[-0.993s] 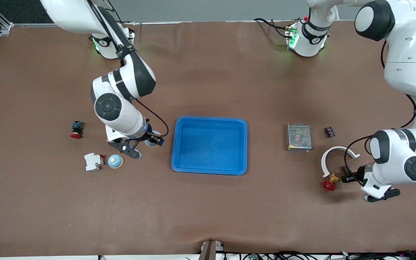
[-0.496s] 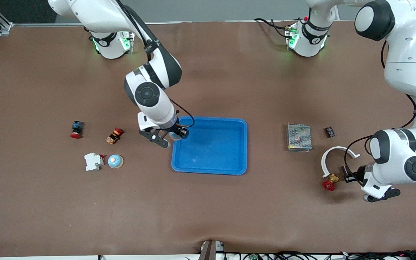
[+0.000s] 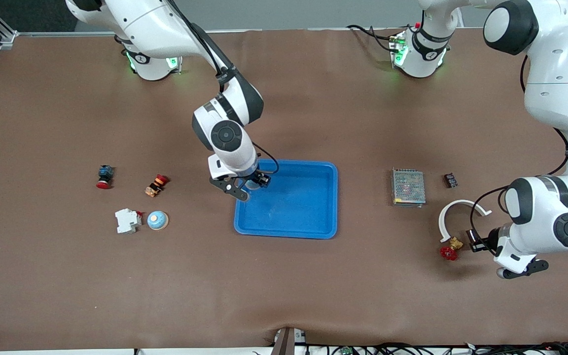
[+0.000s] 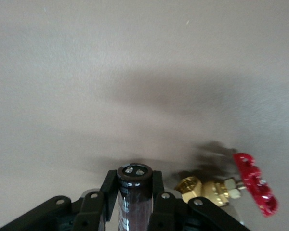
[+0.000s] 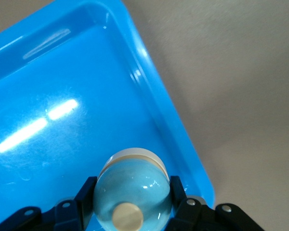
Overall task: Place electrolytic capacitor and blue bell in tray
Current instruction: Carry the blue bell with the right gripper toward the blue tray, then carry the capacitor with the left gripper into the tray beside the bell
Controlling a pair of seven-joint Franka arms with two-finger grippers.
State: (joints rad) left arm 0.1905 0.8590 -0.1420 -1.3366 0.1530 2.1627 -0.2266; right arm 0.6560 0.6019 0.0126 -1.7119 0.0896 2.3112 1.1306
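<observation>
The bright blue tray (image 3: pixel 303 217) lies mid-table. My right gripper (image 3: pixel 250 186) is shut on a light blue bell (image 3: pixel 252 183) with a cream knob and holds it over the tray's corner toward the right arm's end. In the right wrist view the bell (image 5: pixel 132 190) sits between the fingers (image 5: pixel 177 190) above the tray floor (image 5: pixel 62 120). My left gripper (image 3: pixel 479 243) is shut on a dark electrolytic capacitor (image 4: pixel 135 192) low over the table beside a red-handled brass valve (image 4: pixel 216 190). A second blue bell (image 3: pixel 157 220) rests on the table.
A grey mesh box (image 3: pixel 408 187), a small black part (image 3: pixel 450 180), a white arc (image 3: pixel 454 213) and the valve (image 3: pixel 449 251) lie toward the left arm's end. A white breaker (image 3: pixel 127 220) and two push buttons (image 3: pixel 104 176), (image 3: pixel 157 185) lie toward the right arm's end.
My right arm has carried the blue bell from beside the bell on the table to over the tray's corner. The left gripper has hardly moved.
</observation>
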